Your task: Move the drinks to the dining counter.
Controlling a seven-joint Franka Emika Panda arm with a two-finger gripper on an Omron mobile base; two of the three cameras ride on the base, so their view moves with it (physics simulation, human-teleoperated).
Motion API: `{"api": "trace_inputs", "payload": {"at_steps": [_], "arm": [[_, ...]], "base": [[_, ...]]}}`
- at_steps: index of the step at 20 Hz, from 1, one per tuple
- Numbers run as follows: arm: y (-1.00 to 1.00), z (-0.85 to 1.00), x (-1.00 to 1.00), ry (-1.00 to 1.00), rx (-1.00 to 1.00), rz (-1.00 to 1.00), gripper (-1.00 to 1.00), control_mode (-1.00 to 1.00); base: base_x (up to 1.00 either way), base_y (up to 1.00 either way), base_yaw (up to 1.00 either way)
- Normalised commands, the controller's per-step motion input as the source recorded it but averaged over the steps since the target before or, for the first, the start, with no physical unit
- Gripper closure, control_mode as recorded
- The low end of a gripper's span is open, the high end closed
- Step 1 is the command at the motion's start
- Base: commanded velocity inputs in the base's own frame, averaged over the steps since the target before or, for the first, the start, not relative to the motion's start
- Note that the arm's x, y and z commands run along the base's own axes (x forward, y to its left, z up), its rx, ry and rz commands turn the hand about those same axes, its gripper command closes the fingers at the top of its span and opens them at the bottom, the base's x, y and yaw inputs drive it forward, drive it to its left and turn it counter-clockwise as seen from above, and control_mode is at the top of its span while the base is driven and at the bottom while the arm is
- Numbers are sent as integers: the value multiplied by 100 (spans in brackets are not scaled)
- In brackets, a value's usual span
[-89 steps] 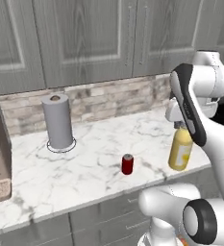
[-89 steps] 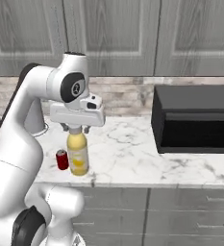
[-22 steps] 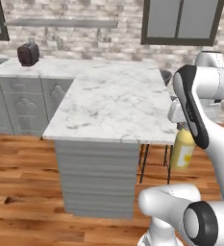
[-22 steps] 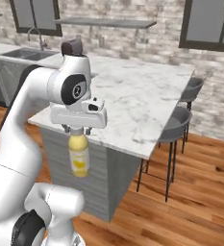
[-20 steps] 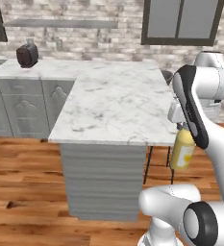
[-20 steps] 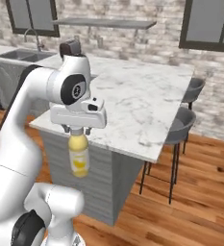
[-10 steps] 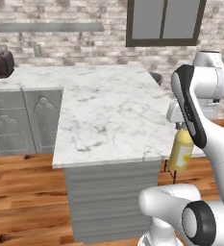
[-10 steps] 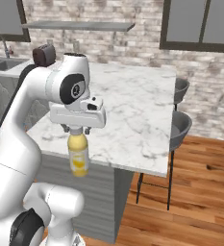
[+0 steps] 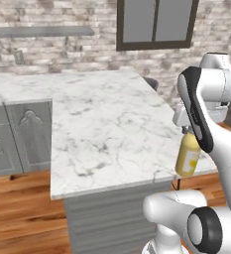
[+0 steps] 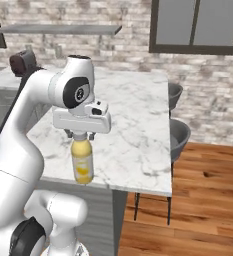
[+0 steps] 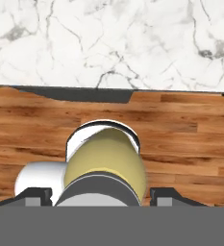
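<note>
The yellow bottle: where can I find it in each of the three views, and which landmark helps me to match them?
Left base view: the yellow bottle hangs at the right, beside the near right corner of the dining counter.
Right base view: it hangs left of centre, under the gripper, before the counter's near edge.
Hand view: it rises at the bottom centre, above wood floor.
Shared landmark: the marble counter's near edge.

The white marble dining counter (image 9: pixel 102 129) juts over a wooden floor (image 10: pixel 203 200).

Yellow bottle (image 10: pixel 82 163), white grey-veined dining counter (image 9: pixel 102 129), brown wood floor (image 10: pixel 198 200)
</note>
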Motion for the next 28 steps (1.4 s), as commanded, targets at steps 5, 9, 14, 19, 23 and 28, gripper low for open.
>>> {"api": "trace_inputs", "payload": {"at_steps": [5,9,14,19,23,28], "arm": [[0,0,0,0,0,0,100,100],[0,0,0,0,0,0,100,100],[0,0,0,0,0,0,100,100],[0,0,0,0,0,0,100,100],[0,0,0,0,0,0,100,100],[9,0,26,0,0,0,100,-100]], "base": [[38,36,-16],[41,36,-12],[31,42,-3],[31,52,0],[40,42,0],[29,15,0]]}}
